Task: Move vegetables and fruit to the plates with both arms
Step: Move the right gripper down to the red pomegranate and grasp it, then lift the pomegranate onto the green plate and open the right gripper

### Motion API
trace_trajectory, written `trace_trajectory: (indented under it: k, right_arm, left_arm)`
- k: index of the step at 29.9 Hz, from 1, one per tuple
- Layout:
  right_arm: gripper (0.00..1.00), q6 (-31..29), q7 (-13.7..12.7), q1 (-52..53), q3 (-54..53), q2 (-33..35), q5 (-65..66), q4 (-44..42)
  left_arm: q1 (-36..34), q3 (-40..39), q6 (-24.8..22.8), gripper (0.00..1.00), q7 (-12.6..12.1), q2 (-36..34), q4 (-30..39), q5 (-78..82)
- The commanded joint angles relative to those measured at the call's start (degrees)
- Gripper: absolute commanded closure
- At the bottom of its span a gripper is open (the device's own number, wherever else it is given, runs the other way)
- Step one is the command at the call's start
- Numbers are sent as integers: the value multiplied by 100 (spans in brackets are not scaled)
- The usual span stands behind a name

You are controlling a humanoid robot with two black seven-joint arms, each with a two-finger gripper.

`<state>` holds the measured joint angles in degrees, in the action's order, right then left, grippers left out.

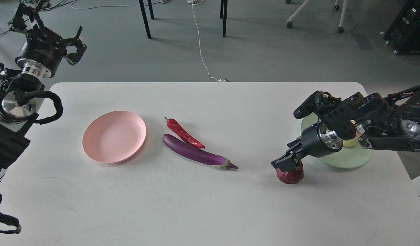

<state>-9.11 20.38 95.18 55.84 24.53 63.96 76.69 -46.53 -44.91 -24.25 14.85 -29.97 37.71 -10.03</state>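
White table (203,205): our right gripper (288,163) sits atop the pomegranate (290,175), finger closure unclear; next, lift onto the green plate (346,158).

Table (203,205): smooth matt white top, faintly scuffed. Pink plate (114,136) and mint green plate (350,157): matt plastic look, ridged rims. Eggplant (196,152): glossy purple skin, dull greenish cap. Chili pepper (183,133): shiny, wrinkled red surface. Pomegranate (290,176): dark red, semi-gloss. Arms: matt black housings, polished silver metal wrist rings (34,70), black sheathed cables (51,106). Floor (264,51): dull grey.
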Motion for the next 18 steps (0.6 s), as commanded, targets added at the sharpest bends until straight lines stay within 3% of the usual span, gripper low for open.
trace_trajectory:
  k: [1,9,13,14,16,18]
  right_arm:
    - [15,-4,1,-263,339,-45,2,-31]
    - [16,-4,1,-263,331,-62,2,-31]
    - [27,-4,1,-263,322,-71,2,-31]
    - [36,-4,1,-263,313,-80,2,-40]
    - [43,-12,1,-255,296,-71,2,-31]
    - [46,-4,1,-159,191,-36,-33,-22]
  left_arm:
    - [39,0,-1,2,0,-26,-9,1]
    - [39,0,0,2,0,-26,-9,1]
    - [39,0,0,2,0,-26,0,1]
    - [39,0,0,2,0,-26,-9,1]
    - [39,0,0,2,0,-26,-9,1]
    - [39,0,0,2,0,-26,-9,1]
